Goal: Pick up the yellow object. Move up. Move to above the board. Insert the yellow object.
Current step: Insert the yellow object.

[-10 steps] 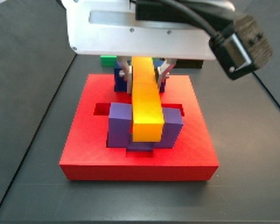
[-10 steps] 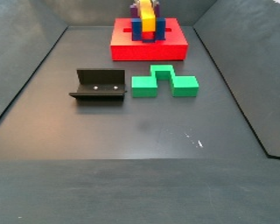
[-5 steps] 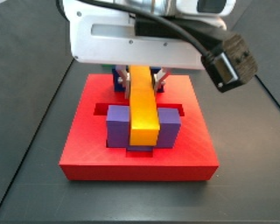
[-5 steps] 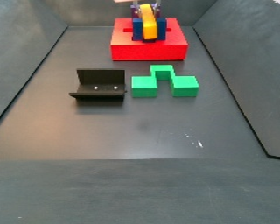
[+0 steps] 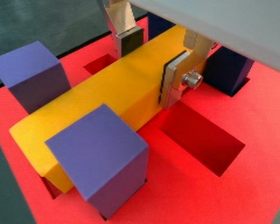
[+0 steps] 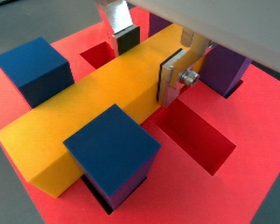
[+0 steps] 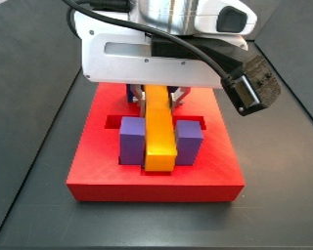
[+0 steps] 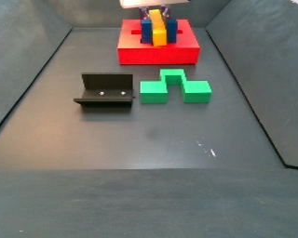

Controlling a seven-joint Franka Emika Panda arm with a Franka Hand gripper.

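Observation:
The yellow object is a long yellow-orange bar lying along the middle of the red board, low between two upright purple blocks. The gripper stands over the bar's middle. In both wrist views the gripper has a finger on each side of the bar, with the pads against its sides. In a side view the board sits at the far end of the floor with the bar and gripper over it.
A green block and the dark fixture stand on the floor in front of the board. Open recessed slots lie in the board beside the bar. Blue upright blocks flank the bar.
The gripper has come down with the yellow object. The bar has sunk lower between the upright blocks toward the board's surface.

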